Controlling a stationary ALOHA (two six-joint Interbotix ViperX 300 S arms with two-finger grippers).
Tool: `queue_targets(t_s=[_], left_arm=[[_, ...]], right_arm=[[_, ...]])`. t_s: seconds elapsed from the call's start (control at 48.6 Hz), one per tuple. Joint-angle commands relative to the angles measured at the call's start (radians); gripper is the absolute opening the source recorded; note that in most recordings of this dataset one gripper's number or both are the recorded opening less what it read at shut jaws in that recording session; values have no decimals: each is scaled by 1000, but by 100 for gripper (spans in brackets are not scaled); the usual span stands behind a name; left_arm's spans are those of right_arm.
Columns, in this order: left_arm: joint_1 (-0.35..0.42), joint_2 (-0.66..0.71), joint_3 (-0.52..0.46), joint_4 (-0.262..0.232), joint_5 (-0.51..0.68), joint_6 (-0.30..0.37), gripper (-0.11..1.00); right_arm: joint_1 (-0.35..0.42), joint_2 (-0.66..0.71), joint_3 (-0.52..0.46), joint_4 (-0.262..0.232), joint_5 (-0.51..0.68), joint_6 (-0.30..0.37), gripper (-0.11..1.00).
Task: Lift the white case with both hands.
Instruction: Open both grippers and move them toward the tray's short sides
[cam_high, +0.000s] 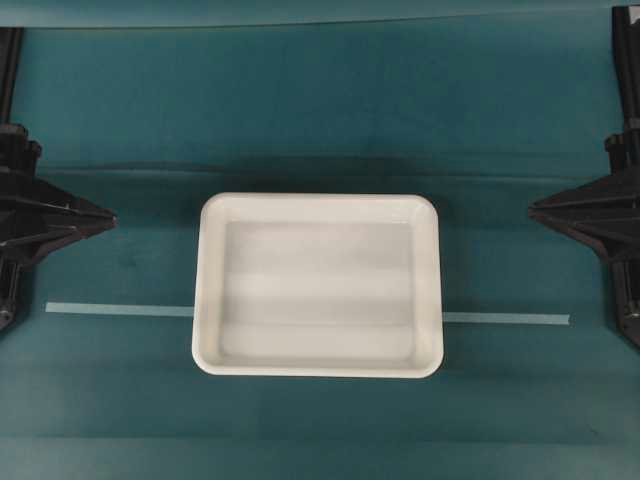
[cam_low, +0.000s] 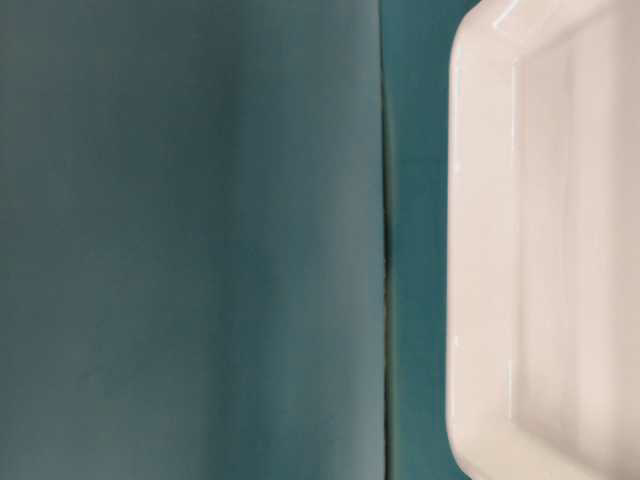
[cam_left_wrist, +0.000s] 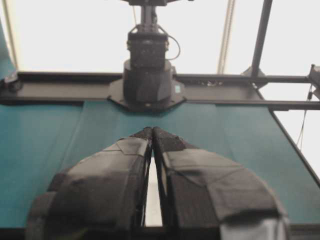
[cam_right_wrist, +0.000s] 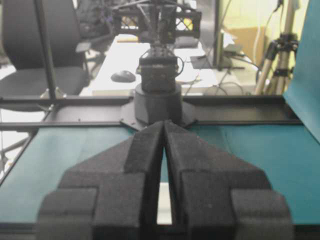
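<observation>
Overhead exterior view: the white case (cam_high: 316, 285) is lying flat in the middle of the teal table cover (cam_high: 130, 100), its long sides running left to right and its rolled rim showing all the way round. A pale tape strip (cam_high: 118, 309) is passing under it, showing on both sides. The left gripper (cam_high: 108, 216) is sitting at the left edge and the right gripper (cam_high: 534, 210) at the right edge, both pointing inward with tips pressed together, each well apart from the case's short sides. Bare cover is lying open between each tip and the rim, and beyond the far and near long edges too.

Table-level exterior view: the case (cam_low: 545, 250) is filling the right side, one rounded corner at top, teal cover (cam_low: 190, 240) beside it with a seam (cam_low: 385, 250) running just beside the rim.

Left wrist-mounted view: the left gripper (cam_left_wrist: 152, 131) is showing fingers (cam_left_wrist: 115, 170) meeting at the tips, holding nothing, and a white sliver between them may be the case.

Right wrist-mounted view: the right gripper (cam_right_wrist: 164, 123) is likewise pinched narrow and holding nothing, facing the opposite arm's base (cam_right_wrist: 159, 102).
</observation>
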Motion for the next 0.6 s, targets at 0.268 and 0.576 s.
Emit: queue_targets(t_s=[0.268, 0.576], left_arm=[[-29, 49, -52, 14, 34, -359, -3], [-29, 144, -72, 14, 118, -857, -3]], right_arm=[[-3, 5, -48, 169, 141, 207, 1], [-37, 58, -58, 276, 341, 650, 1]])
